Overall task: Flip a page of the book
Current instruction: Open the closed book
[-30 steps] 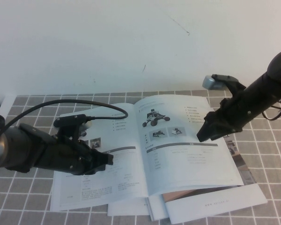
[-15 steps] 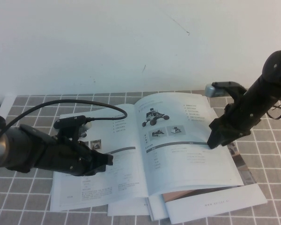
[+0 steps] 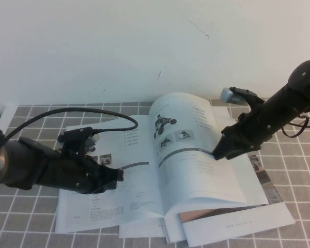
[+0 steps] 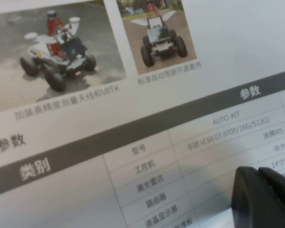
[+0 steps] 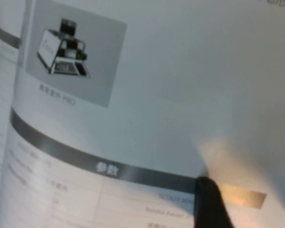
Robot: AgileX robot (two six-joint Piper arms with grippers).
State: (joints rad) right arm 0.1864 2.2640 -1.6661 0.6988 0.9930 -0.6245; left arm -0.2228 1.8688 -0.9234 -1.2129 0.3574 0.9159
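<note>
Bowing upward off the book (image 3: 113,201), the page (image 3: 188,155) seems pushed by the open right gripper (image 3: 219,152); the closed left gripper (image 3: 119,175) presses the opposite leaf.

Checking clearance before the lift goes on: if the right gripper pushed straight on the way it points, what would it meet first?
Probably the curled white glossy page at its tip: the right gripper points down-left into it. Beyond lies the open white manual, pinned by the left gripper.
</note>
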